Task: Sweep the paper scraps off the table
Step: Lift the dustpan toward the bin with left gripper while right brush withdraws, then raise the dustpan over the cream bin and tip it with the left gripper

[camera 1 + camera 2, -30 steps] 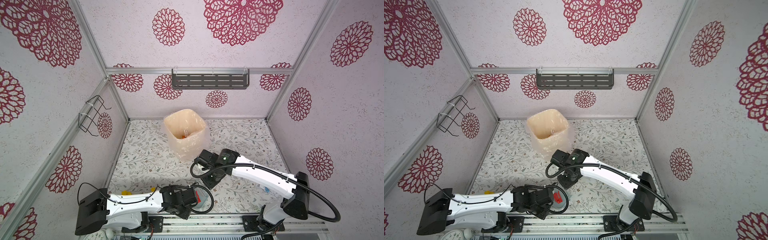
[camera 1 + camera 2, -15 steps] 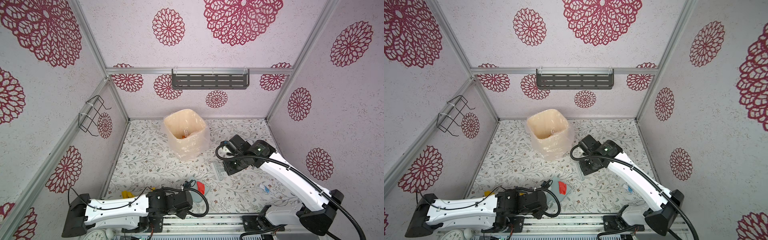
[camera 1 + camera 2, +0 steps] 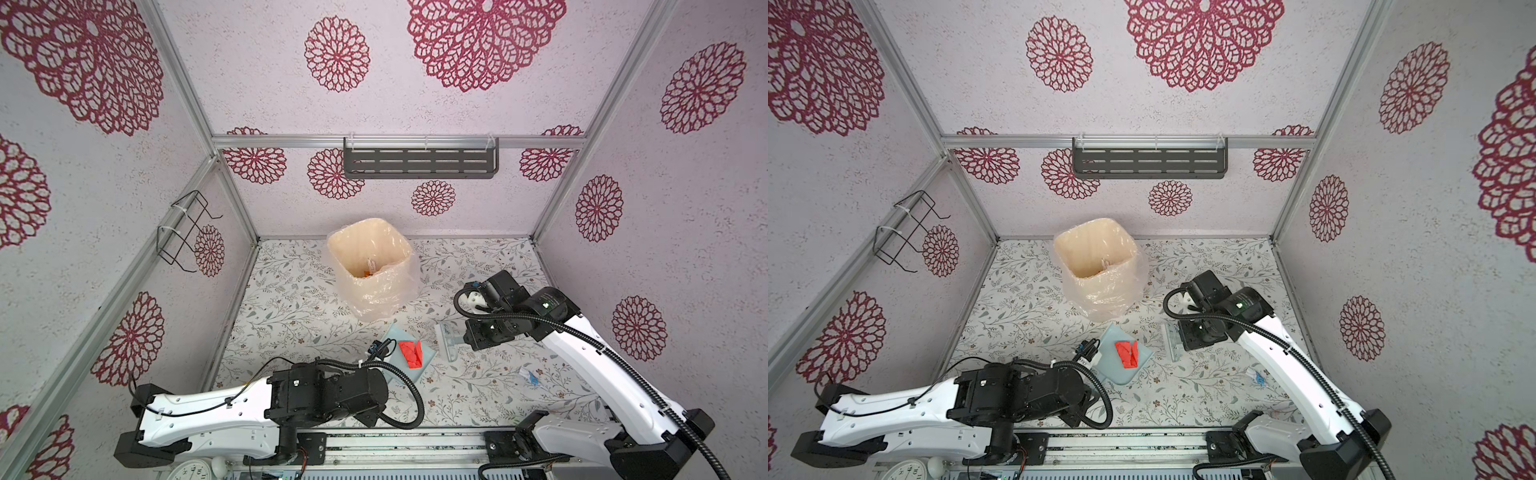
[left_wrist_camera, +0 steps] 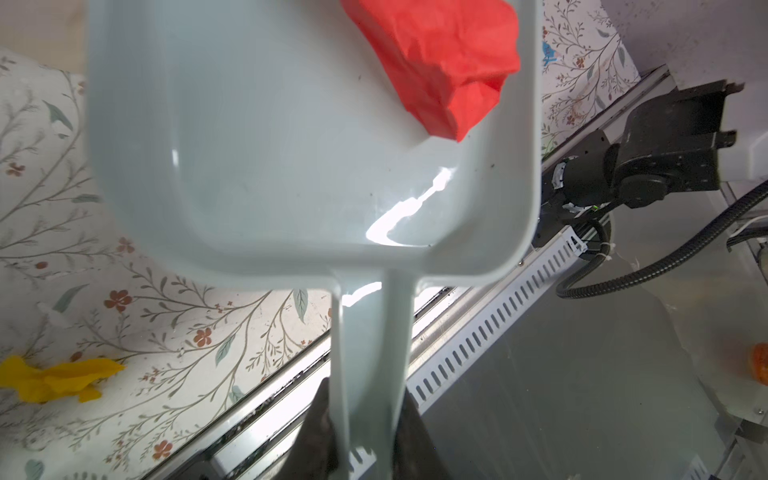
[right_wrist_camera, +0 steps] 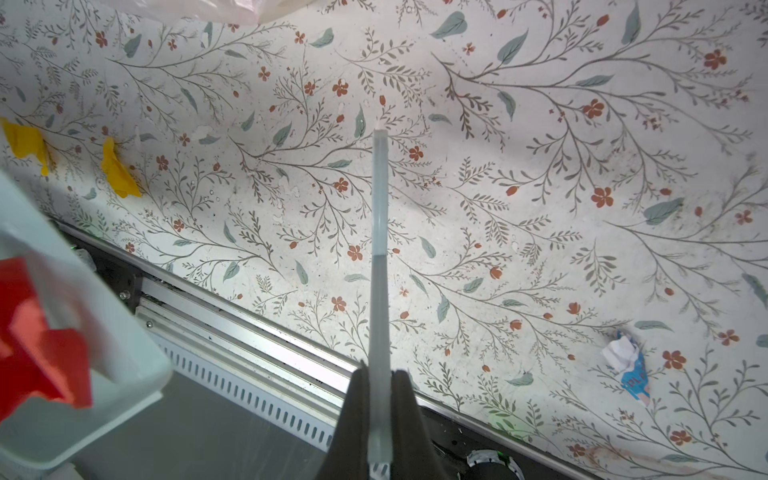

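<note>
Red scrap sits in the dustpan, and that pan looks lifted clear of the surface, its back end over the front rail in the left wrist view. The left pincer is clamped on the far tip of the pan's slim handle. The right pincer is pinched tight on the brush, which is seen edge-on from its wrist and hangs near the pan in both top views.

Trouble spots, as I read them:
- The red piece lies up toward the pan's open end, against a side wall, so any forward tip on the way to the bin could let it slide straight out.
- It's light, crumpled paper, and a quick swing could flick it off too.
- A hold that far out on a thin handle could let the pan twist.
- The brush arm is close, so a crossing path risks a knock.
- The loose scraps lie near the front edge, where a careless stroke could shove them onto the rail.

Now the count:
- 1 red scrap in the pan.
- 2 yellow scraps on the surface, hidden under the left arm in the top views.
- 1 white scrap with blue marks on the right arm's side.
- That makes 4 scraps, with 3 to sweep.
- 1 dustpan, 1 brush and 1 bin, with something orange at the bin's bottom that is too small to name.
</note>
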Robot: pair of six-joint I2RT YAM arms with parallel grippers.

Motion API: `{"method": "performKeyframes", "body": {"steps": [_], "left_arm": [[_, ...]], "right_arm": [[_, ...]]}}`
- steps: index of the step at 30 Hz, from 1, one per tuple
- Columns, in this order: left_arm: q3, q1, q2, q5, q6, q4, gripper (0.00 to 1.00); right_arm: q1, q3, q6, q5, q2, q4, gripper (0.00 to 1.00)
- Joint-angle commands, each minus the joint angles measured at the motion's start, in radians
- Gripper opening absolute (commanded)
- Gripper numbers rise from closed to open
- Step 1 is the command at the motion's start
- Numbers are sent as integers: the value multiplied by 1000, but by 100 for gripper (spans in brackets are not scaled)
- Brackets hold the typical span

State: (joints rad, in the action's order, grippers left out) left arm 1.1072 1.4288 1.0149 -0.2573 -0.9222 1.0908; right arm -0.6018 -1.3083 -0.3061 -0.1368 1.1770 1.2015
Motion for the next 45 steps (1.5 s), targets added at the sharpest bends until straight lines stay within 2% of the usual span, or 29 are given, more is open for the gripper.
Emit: {"method": "performKeyframes", "body": {"steps": [1, 5, 8, 11, 13, 18, 22, 24, 32, 39, 45], "left_arm": [[100, -29, -2, -44, -14, 149, 0], [202, -152, -20, 4, 26, 253, 0], [292, -272, -23, 39, 100, 342, 0], [393, -416, -3, 74, 216, 429, 0], [455, -544, 22, 108, 310, 466, 0], [562, -819, 105, 243, 528, 480, 0], [663, -974, 204, 319, 655, 469, 0], [721, -1015, 258, 329, 698, 470, 0], [869, -1046, 468, 296, 789, 453, 0], [1020, -1044, 623, 127, 863, 483, 0], [1086, -1038, 724, -34, 946, 486, 0]], "right_arm": [[21, 10, 15, -47, -40, -19, 0], [35, 22, 16, -67, -51, -28, 0], [41, 13, 24, -73, -51, -25, 0], [48, 12, 26, -85, -53, -28, 0], [51, 19, 25, -97, -58, -37, 0], [58, 26, 22, -108, -70, -46, 0], [66, 30, 23, -112, -81, -45, 0], [72, 36, 24, -118, -85, -46, 0], [87, 67, 27, -141, -103, -56, 0], [100, 104, 27, -162, -114, -66, 0], [108, 107, 31, -171, -108, -66, 0]]}}
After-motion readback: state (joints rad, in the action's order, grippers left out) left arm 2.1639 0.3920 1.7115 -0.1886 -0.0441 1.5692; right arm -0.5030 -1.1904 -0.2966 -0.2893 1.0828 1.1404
